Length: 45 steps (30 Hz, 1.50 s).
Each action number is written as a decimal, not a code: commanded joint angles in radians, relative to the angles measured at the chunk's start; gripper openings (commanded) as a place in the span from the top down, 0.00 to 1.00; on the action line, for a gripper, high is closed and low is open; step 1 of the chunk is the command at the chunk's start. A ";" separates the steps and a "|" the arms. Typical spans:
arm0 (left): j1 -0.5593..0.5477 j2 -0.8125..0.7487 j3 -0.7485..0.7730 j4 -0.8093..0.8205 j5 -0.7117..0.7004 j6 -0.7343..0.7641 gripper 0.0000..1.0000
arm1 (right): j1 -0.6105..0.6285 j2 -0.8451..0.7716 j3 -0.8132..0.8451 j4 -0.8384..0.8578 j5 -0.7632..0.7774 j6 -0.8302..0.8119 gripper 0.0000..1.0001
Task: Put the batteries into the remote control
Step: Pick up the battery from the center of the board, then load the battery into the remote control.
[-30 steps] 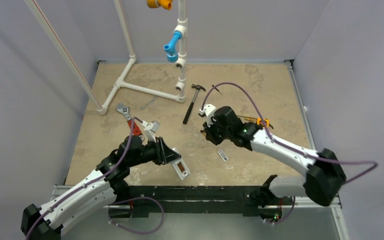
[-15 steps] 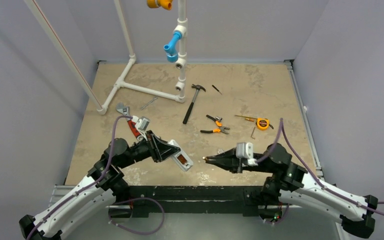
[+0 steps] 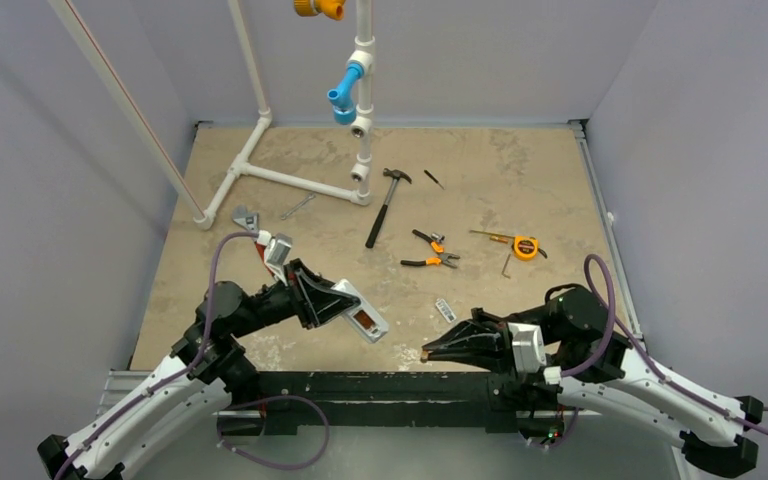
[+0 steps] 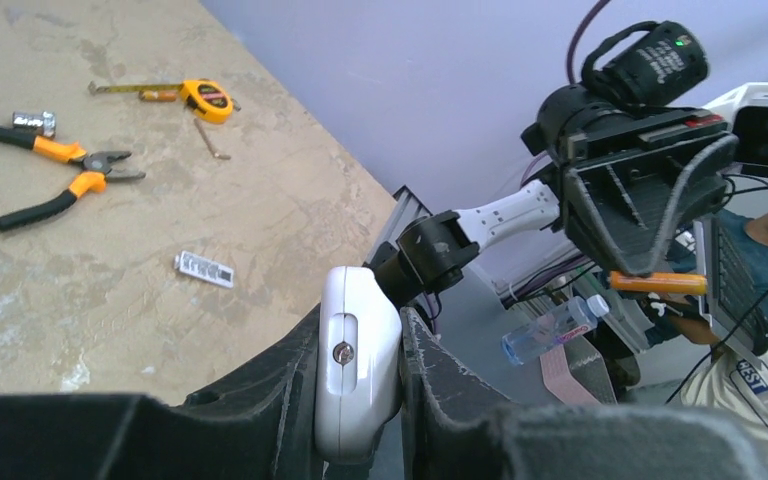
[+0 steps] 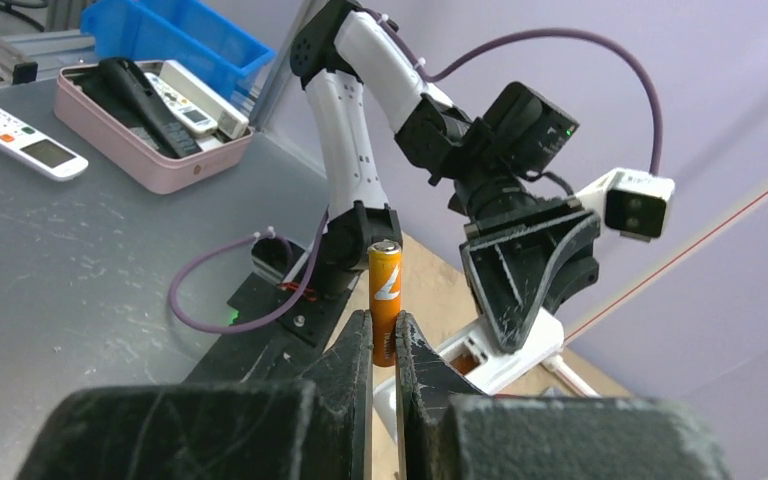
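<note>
In the top view, the remote control (image 3: 360,306) is gripped by the left gripper (image 3: 340,300) and is held raised above the near part of the surface (image 3: 520,180). The jaws are closed on its sides, and its free end points towards the right arm. The right gripper (image 3: 428,352) is seen low at the near edge, well apart from the remote control, with its tips turned to the left. Its jaws are closed on a battery (image 3: 425,353), which appears here only as a small dot. Farther back on the surface, the orange-handled pliers (image 3: 432,252), a hammer (image 3: 384,207) and a yellow tape measure (image 3: 527,246) are lying. A small silvery piece (image 3: 445,310) lies between the two grippers.

In the left wrist view, the rounded white end of the remote control (image 4: 357,385) is clamped between the two dark jaws, and a small screw is visible on it. The right gripper (image 4: 652,268) is seen beyond it, with the orange battery (image 4: 657,283) held crosswise at its tips.

In the right wrist view, the battery (image 5: 385,275) stands upright between the closed jaws, pinched at its lower part, while its metal cap is on top. Behind it, the left gripper (image 5: 528,290) is seen with the remote control (image 5: 480,368) held in it. The two things are not touching.
</note>
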 commanded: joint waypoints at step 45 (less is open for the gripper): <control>-0.003 0.229 -0.166 0.579 -0.118 -0.185 1.00 | 0.006 0.786 0.881 -1.134 0.699 0.767 1.00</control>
